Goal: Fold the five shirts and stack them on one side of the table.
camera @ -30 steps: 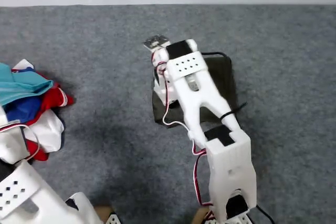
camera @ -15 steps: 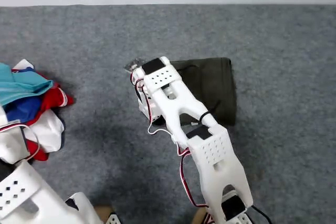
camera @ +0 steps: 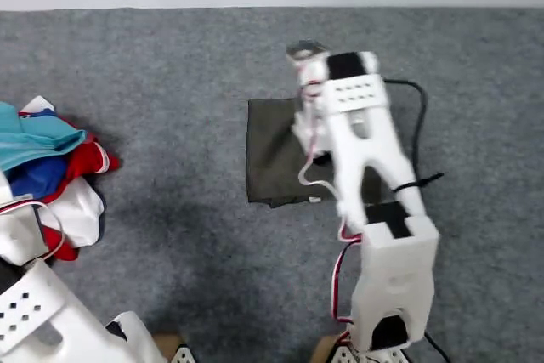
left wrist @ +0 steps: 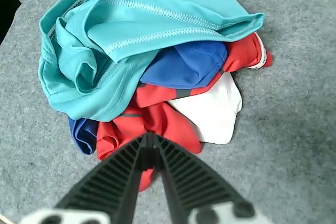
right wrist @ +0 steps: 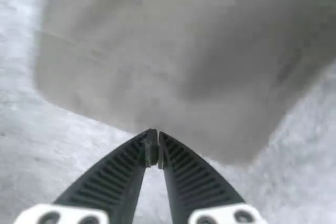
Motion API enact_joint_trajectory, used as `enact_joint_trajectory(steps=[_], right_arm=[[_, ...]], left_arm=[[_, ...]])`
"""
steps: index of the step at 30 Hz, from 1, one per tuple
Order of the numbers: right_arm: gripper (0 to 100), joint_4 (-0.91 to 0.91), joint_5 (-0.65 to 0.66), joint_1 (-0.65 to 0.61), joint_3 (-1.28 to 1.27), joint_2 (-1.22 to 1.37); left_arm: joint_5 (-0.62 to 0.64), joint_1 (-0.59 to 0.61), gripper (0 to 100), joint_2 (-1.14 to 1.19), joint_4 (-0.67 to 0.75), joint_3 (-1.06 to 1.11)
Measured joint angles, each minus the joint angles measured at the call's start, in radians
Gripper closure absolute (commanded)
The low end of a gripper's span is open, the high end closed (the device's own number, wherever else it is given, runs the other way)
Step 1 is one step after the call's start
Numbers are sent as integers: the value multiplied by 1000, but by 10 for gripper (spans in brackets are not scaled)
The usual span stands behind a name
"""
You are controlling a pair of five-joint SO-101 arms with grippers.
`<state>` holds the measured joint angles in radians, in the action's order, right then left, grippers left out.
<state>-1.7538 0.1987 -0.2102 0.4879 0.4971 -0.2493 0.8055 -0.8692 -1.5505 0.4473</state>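
Observation:
A dark olive shirt (camera: pixel 272 150) lies folded flat in the middle of the grey table (camera: pixel 153 65). My right arm (camera: pixel 361 133) stands over its far right part. In the right wrist view my right gripper (right wrist: pixel 153 149) is shut and hangs just above the olive shirt's (right wrist: pixel 184 51) edge, with nothing seen between the fingers. At the left edge lies a crumpled pile of shirts (camera: pixel 51 163): teal (left wrist: pixel 131 30), blue (left wrist: pixel 184 64), red (left wrist: pixel 157 124) and white (left wrist: pixel 210 111). My left gripper (left wrist: pixel 150 144) is shut, its tips over the red shirt.
The left arm's white base (camera: pixel 38 312) fills the near left corner. A black cable (camera: pixel 416 116) loops beside the right arm. Bare grey table lies between the pile and the olive shirt, and along the far side.
The right arm swung left across the olive shirt, then back right and farther away. The left arm and the pile have not moved.

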Motion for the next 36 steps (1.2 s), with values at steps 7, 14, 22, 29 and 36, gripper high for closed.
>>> enact_joint_trajectory(steps=[7, 14, 22, 29, 36], right_arm=[[989, 135, 28, 127, -199, 28], [989, 173, 72, 206, -212, 92], [987, 40, 75, 189, -91, -17], [884, 6, 44, 101, -84, -98], [668, 34, -91, 84, -84, -64]], left_arm=[[0, 0, 993, 0, 0, 0], [0, 0, 993, 0, 0, 0], [0, 0, 993, 0, 0, 28], [0, 0, 993, 0, -3, 120], [0, -9, 992, 0, 31, 137]])
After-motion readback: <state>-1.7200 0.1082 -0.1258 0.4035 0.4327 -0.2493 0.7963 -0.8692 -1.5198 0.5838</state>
